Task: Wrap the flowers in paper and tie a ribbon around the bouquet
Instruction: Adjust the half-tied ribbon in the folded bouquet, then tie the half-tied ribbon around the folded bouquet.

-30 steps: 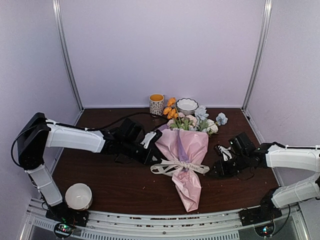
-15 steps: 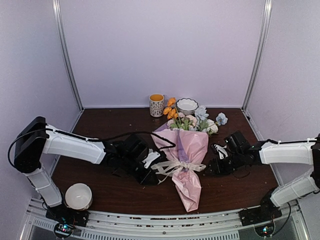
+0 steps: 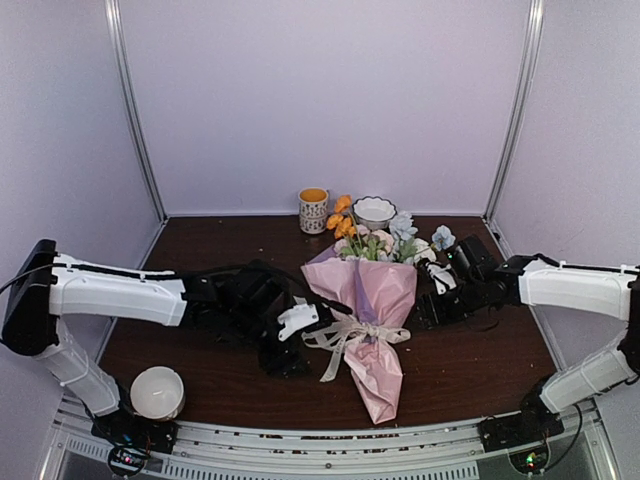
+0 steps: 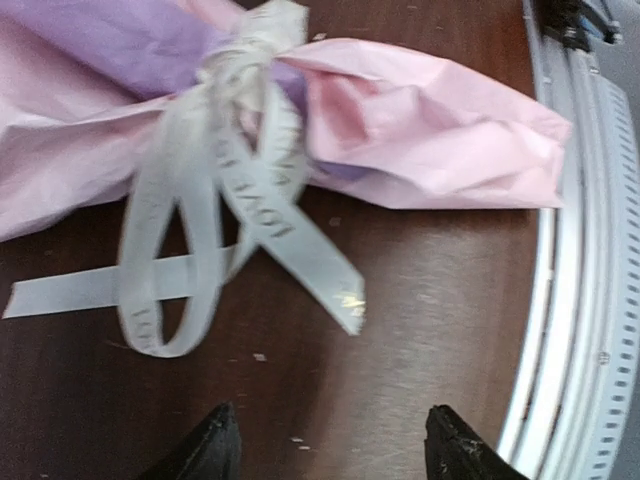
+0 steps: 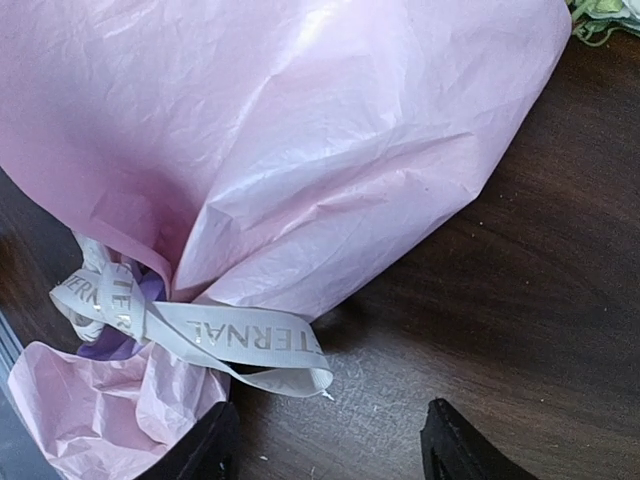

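The left hand (image 4: pixel 335 452) hangs low over the worktop (image 4: pixel 420 330), fingers apart with nothing between them, just beside the loose loop and tails of the ribbon (image 4: pixel 262 195). The right hand (image 5: pixel 325 450), fingers likewise spread and empty, sits close to the other flank of the bouquet (image 3: pixel 368 300). The bouquet lies flat between the two hands. The ribbon is knotted round the pink paper (image 5: pixel 300 130), and the narrow end points toward the arms' bases. The flowers (image 3: pixel 388 240) point toward the back wall, near a cup (image 3: pixel 313 208) and a bowl (image 3: pixel 374 210).
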Controlling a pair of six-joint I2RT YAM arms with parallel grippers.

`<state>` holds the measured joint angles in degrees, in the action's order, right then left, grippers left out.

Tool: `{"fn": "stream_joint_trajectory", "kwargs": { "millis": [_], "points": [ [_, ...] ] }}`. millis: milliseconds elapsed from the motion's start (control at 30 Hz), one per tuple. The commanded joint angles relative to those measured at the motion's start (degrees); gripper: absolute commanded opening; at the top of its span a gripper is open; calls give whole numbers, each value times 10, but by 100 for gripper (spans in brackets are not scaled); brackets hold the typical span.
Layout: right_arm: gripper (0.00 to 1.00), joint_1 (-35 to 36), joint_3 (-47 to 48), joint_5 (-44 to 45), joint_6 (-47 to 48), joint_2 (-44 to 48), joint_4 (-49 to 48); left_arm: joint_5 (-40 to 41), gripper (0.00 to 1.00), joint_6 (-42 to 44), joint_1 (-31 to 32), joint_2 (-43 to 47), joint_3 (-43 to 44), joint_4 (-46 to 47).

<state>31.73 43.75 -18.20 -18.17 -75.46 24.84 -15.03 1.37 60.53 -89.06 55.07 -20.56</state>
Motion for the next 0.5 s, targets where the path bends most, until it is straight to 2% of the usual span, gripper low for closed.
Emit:
{"fn": "stream_joint_trajectory", "kwargs": {
  "millis": [0,133,300,467],
  "points": [
    [63,-2,25,17,61,-39,64,124,66,58,-58,-53,43,-13],
    [65,1,65,45,88,-67,126,133,70,98,-71,-115,89,-44],
    [75,13,84,25,106,-88,159,102,80,144,-74,-152,103,-57],
    [77,26,100,32,121,-138,164,96,77,134,-82,-173,111,-24]
  ]
}}
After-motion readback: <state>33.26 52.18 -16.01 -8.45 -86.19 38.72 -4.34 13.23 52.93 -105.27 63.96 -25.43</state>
